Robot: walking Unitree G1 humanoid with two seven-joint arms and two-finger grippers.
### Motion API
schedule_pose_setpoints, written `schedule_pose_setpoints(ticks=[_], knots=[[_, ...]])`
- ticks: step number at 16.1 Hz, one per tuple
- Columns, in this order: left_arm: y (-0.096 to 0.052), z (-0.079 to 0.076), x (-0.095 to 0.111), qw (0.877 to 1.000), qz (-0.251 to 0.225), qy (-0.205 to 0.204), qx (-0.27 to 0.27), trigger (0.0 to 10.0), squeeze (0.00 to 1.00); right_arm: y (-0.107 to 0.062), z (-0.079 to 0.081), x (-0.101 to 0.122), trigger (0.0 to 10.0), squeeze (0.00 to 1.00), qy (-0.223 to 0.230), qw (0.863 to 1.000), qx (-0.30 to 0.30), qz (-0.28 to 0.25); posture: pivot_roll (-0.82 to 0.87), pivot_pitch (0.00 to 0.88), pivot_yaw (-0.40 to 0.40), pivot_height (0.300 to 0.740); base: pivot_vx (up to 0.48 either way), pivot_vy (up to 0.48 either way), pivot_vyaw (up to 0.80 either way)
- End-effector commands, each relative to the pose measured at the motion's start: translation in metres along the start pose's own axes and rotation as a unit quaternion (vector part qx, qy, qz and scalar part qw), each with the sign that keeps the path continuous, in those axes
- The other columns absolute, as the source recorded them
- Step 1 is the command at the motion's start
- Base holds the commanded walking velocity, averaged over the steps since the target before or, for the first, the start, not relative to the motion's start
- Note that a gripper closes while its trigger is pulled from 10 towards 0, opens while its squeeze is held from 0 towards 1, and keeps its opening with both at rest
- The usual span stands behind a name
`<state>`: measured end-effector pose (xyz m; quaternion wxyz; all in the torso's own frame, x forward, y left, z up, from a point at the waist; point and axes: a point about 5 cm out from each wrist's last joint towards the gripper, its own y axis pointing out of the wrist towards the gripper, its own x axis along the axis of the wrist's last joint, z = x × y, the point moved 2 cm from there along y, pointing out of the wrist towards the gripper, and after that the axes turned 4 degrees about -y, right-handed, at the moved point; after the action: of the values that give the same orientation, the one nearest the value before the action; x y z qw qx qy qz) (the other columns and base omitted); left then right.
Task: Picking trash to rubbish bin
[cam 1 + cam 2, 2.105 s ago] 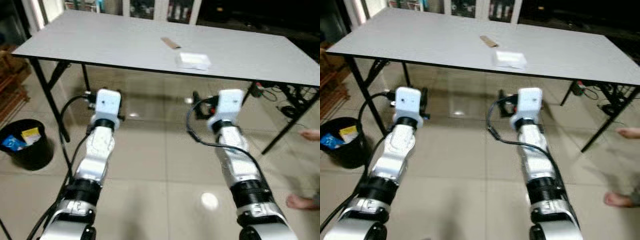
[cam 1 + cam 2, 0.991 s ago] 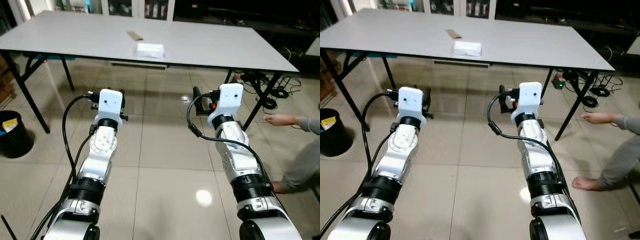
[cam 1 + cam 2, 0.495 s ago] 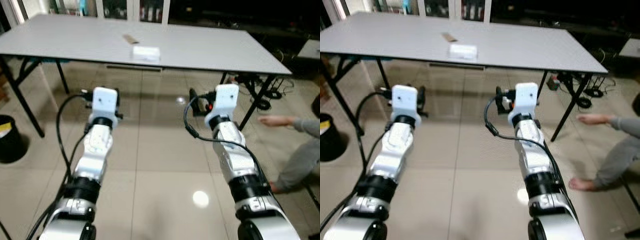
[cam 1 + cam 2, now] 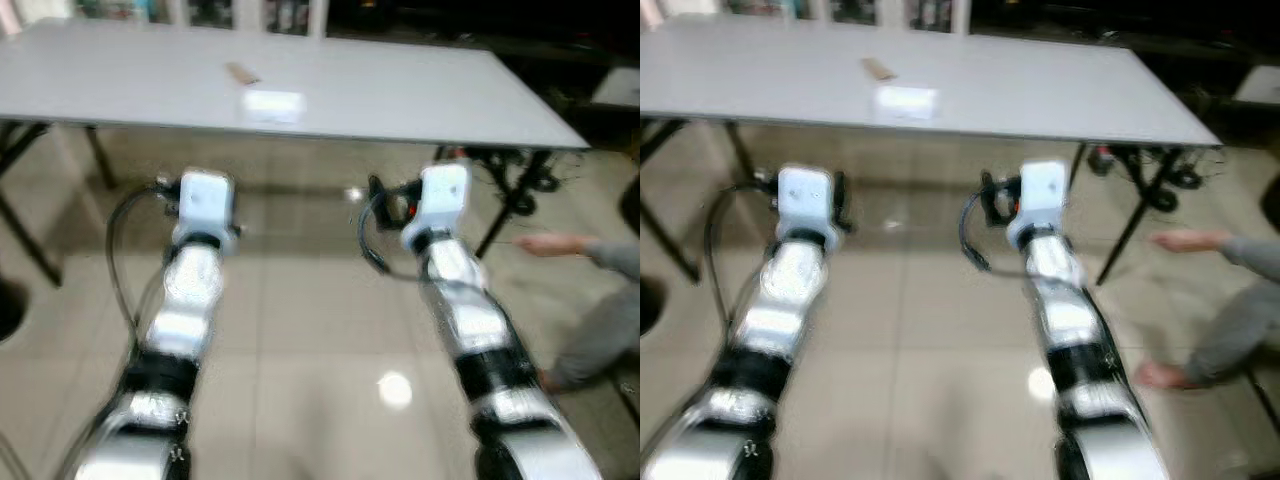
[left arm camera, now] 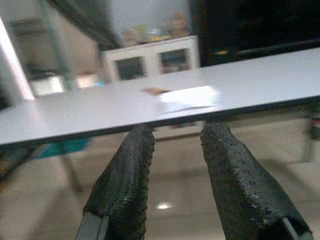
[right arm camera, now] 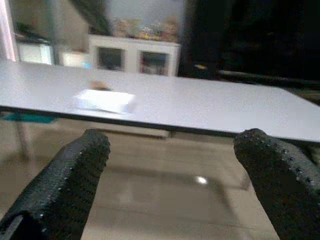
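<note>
Facing the worktop (image 4: 400, 90) after turning, I had nearly lost sight of the bin; the white packet (image 4: 273, 104), probably tissue, lay ahead, right hand (image 6: 175, 185) spread, left hand (image 5: 175, 185) narrowly parted.

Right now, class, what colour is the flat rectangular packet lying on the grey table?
The flat rectangular packet is white, clearest in the right wrist view.

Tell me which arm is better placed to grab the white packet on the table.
Probably the left. The white packet lies nearer the left gripper, almost straight beyond its fingers; the right gripper stands wide open but off to the side.
</note>
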<state>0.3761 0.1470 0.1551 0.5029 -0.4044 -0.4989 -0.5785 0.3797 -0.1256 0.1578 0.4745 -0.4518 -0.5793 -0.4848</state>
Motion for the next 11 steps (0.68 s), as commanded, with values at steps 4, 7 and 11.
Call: schedule_pose_setpoints(ticks=[4,7,11], knots=[[0.0038,0.0035,0.0081,1.0,-0.011,0.012,-0.002,10.0,0.0,0.0025,0.0017,0.0062,10.0,0.0,0.006,1.0,0.0,-0.01,0.0,0.0,-0.076,0.74,0.432,0.0,0.0],[0.0031,0.0008,0.0088,1.0,-0.013,0.009,-0.006,10.0,0.0,0.0024,0.0028,0.0074,10.0,0.0,0.006,1.0,0.004,-0.012,0.0,0.0,-0.075,0.74,0.421,0.0,0.0],[0.0035,-0.0017,0.0101,1.0,-0.015,0.007,-0.01,10.0,0.0,0.003,0.0038,0.0077,10.0,0.0,-0.002,1.0,0.01,-0.013,0.0,0.0,-0.079,0.74,0.418,0.0,0.0]])
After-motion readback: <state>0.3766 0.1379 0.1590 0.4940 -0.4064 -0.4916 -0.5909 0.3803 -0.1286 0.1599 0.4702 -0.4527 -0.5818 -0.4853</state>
